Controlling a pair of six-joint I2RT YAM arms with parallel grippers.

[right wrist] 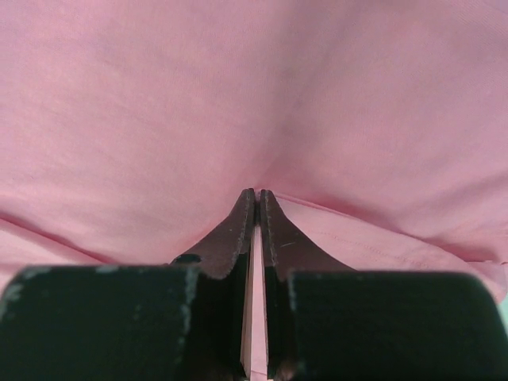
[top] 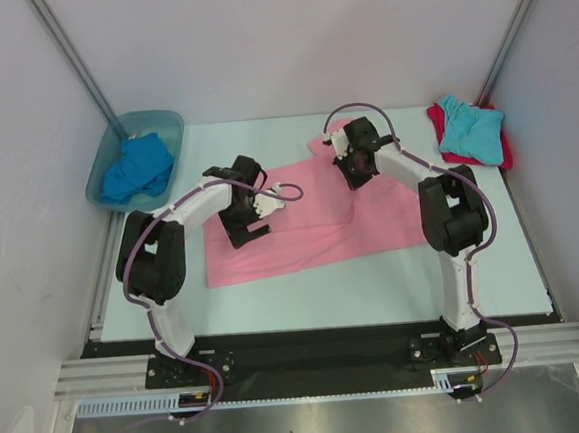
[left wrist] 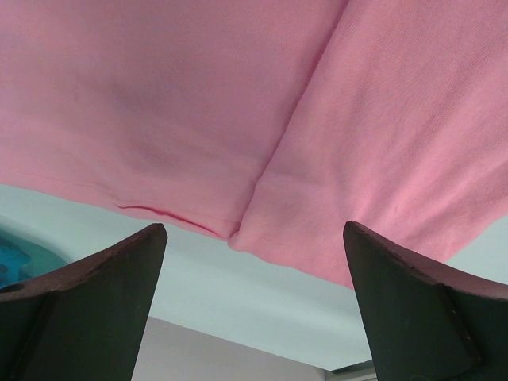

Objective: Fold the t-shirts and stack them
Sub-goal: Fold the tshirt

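The right fingers [right wrist: 248,210] are closed on a pinch of the pink t-shirt [top: 311,230], which lies spread across the centre of the worktop [top: 375,280]. The left fingers [left wrist: 119,274] stand wide open above one edge of it, holding nothing. Risk: a one-sided pull may drag or skew the cloth, and a thin pinch may slip. The left arm hangs over the shirt and may obstruct a fold toward that side. A royal blue t-shirt [top: 137,168] fills the tub [top: 161,116] at far left. A turquoise t-shirt [top: 468,127] lies on a red t-shirt [top: 506,155] at far right.
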